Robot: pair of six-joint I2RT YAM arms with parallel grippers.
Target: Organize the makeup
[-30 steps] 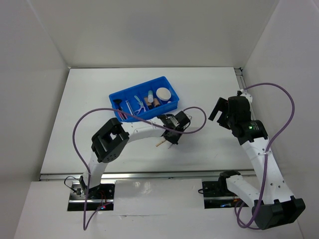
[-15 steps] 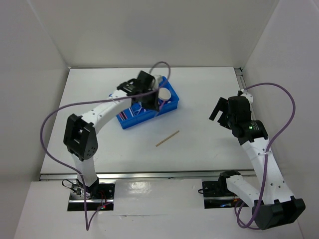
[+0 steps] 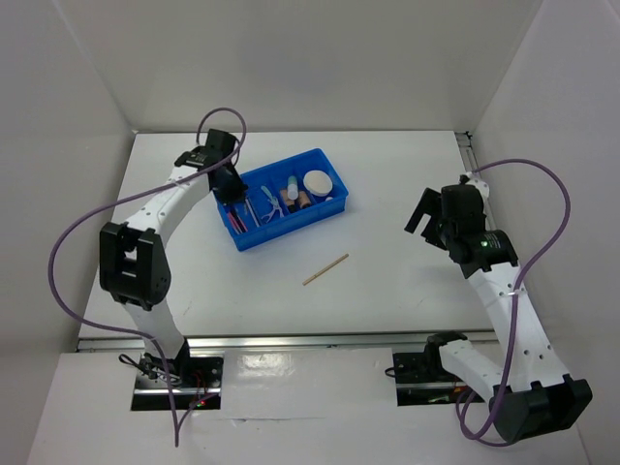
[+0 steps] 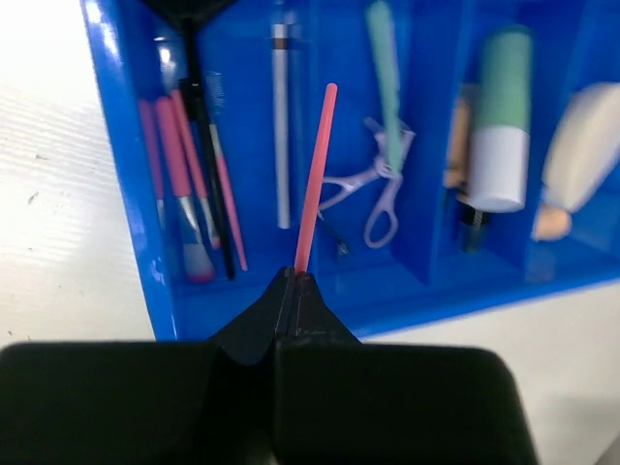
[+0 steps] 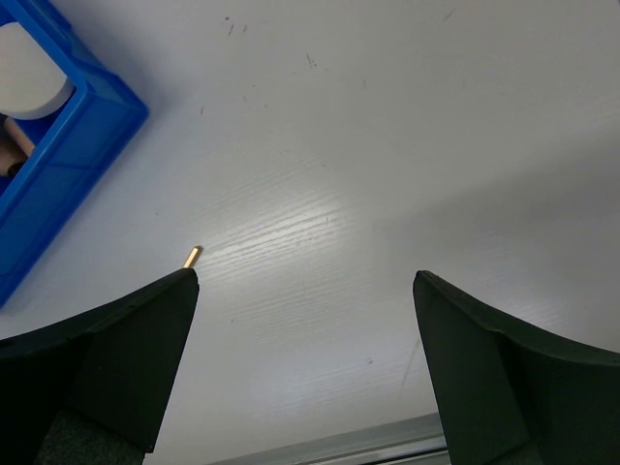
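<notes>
One tan stick (image 3: 325, 269) lies alone on the bare desk (image 3: 387, 174), nearest the arm bases and well apart from the blue bin (image 3: 291, 225). It looks like the only piece left loose, so it is probably next to be sorted. Off to the right, the right tool (image 5: 302, 283) hangs above the desk with its jaws spread wide and nothing between them. The stick's tip is just in its view, a sensible waiting spot clear of the other arm. Farther back, the left tool (image 4: 295, 281) is clamped on the end of a pink pencil (image 4: 315, 174). The pencil juts straight out from the fingertips over the left part of the bin and runs parallel to the dividers, presumably so it can drop lengthwise into a slot. The likeliest home is the leftmost compartment, where pink-handled brushes lie beside a thin black brush (image 4: 203, 165). As held, the pencil sits a little right of that slot. Beyond it are a lilac curler (image 4: 383, 189), a green-capped tube (image 4: 504, 126), a beige sponge (image 4: 586, 145) and, at the far end, a round compact (image 3: 317, 181).
</notes>
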